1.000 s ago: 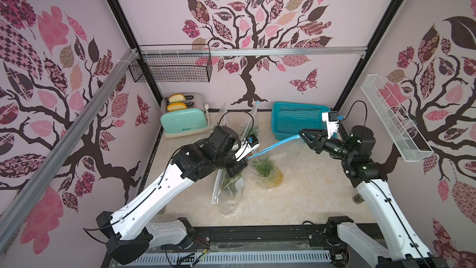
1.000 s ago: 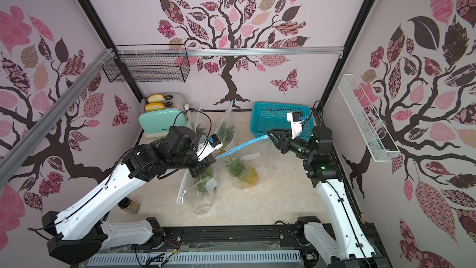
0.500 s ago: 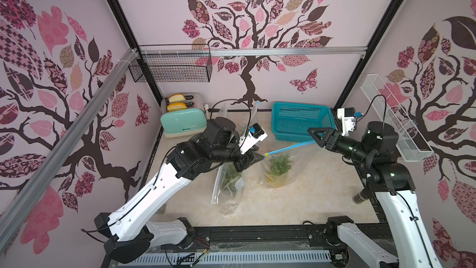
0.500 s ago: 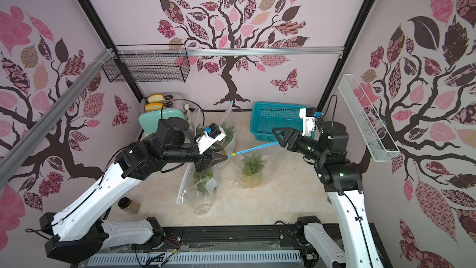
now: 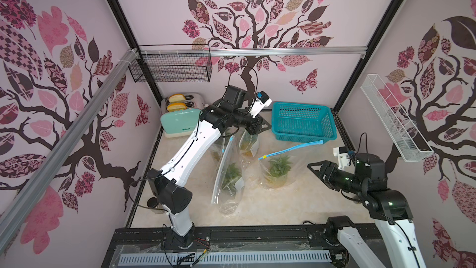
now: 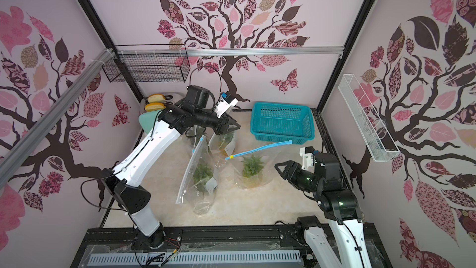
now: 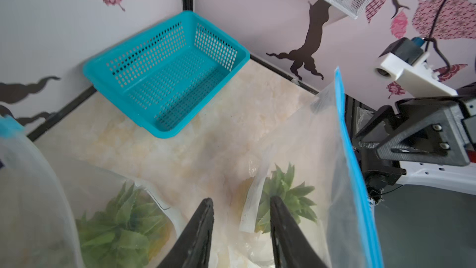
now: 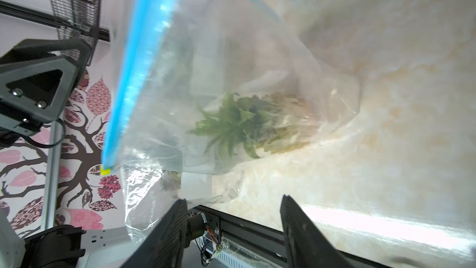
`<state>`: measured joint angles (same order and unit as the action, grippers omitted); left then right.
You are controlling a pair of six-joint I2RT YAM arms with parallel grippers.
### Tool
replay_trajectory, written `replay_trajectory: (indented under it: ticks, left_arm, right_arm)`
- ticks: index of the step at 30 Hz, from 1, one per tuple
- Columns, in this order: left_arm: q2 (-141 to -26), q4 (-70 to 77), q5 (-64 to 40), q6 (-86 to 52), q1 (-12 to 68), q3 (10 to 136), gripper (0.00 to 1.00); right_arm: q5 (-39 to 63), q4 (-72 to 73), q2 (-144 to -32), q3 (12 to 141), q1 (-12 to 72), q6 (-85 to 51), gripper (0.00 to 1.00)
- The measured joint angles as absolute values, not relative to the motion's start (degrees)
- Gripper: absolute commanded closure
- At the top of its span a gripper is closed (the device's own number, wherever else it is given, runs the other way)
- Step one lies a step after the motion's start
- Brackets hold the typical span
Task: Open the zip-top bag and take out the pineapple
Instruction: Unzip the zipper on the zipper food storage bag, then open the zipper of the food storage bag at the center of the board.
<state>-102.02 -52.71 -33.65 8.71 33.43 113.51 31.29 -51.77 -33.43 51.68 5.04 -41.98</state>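
The clear zip-top bag (image 5: 296, 161) with its blue zip strip (image 5: 291, 148) stands free on the table in both top views (image 6: 268, 161), with a yellow slider (image 5: 263, 156) at the strip's left end. The pineapple (image 5: 279, 170) sits upright inside it, green crown up (image 6: 251, 168). My left gripper (image 5: 266, 126) hovers open behind and left of the bag, holding nothing (image 7: 241, 201). My right gripper (image 5: 313, 167) is open at the bag's right side, apart from it (image 8: 234, 200). The wrist views show the strip (image 8: 144, 68) and the pineapple (image 7: 286, 197) through the plastic.
Three more clear bags with pineapples stand to the left, one in front (image 5: 229, 176), two behind (image 5: 248, 143) below my left arm. A teal basket (image 5: 304, 125) sits at the back right and a mint toaster (image 5: 179, 122) at the back left. A small dark jar (image 5: 152, 203) stands by the left wall.
Both grippers have opened and left the blue strip. My left arm rose toward the back and my right arm drew back and down to the right. The bag shifted right and stands alone.
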Motion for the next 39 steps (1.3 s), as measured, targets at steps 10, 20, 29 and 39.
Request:
replay_trajectory:
  ticks: [10, 20, 29, 39]
  left_arm:
    - [-98.08, -50.87, -40.25, 7.51, 39.99, 93.6, 0.57]
    - [-97.25, -44.25, -44.27, 4.23, 41.67, 87.92, 0.55]
    - [-97.08, -36.88, -45.71, -0.32, 42.22, 83.0, 0.82]
    - [-89.82, -31.24, -40.27, -2.79, 42.39, 77.87, 1.0]
  right_arm:
    - [34.28, -45.34, -33.3, 43.31, 8.03, -44.36, 0.33]
    - [31.64, -23.75, -44.25, 36.91, 20.18, -48.38, 0.28]
    - [31.51, -13.15, -49.76, 36.23, 20.18, -49.34, 0.78]
    - [29.45, -14.35, -50.17, 37.43, 20.18, -44.86, 1.0]
